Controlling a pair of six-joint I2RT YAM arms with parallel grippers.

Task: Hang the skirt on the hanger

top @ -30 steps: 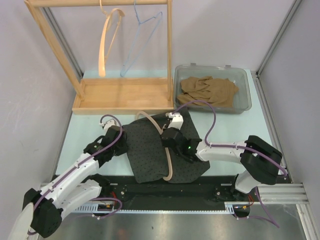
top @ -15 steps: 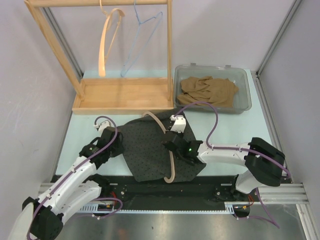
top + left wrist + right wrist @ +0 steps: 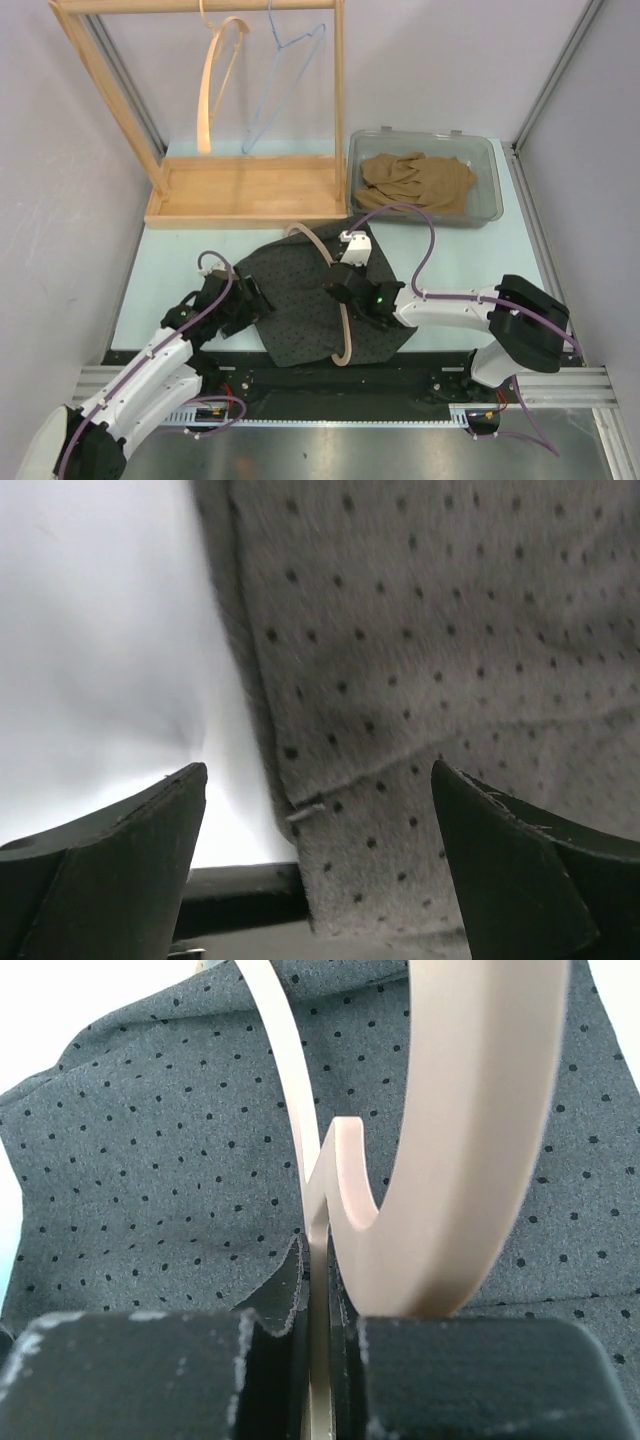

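Note:
The dark grey dotted skirt (image 3: 295,300) lies spread on the table near the front edge. A pale wooden hanger (image 3: 346,335) rests across it, curving from the skirt's far edge to its near edge. My right gripper (image 3: 340,285) is shut on the hanger's thin bar, which the right wrist view shows pinched between the jaws (image 3: 318,1360), with the hanger's broad arm (image 3: 470,1140) curving over the skirt (image 3: 150,1160). My left gripper (image 3: 255,300) stands open at the skirt's left edge. In the left wrist view its gripper (image 3: 320,810) straddles the hem of the skirt (image 3: 450,630), gripping nothing.
A wooden rack (image 3: 245,190) stands at the back left, with a wooden hanger (image 3: 212,80) and a blue wire hanger (image 3: 285,80) hung on it. A clear bin (image 3: 485,210) holding tan cloth (image 3: 418,180) sits at the back right. A black rail (image 3: 400,375) runs along the table's front edge.
My left gripper has opened and let go of the skirt's left edge, shifting slightly nearer. The skirt has settled flatter. The right gripper keeps its hold on the hanger.

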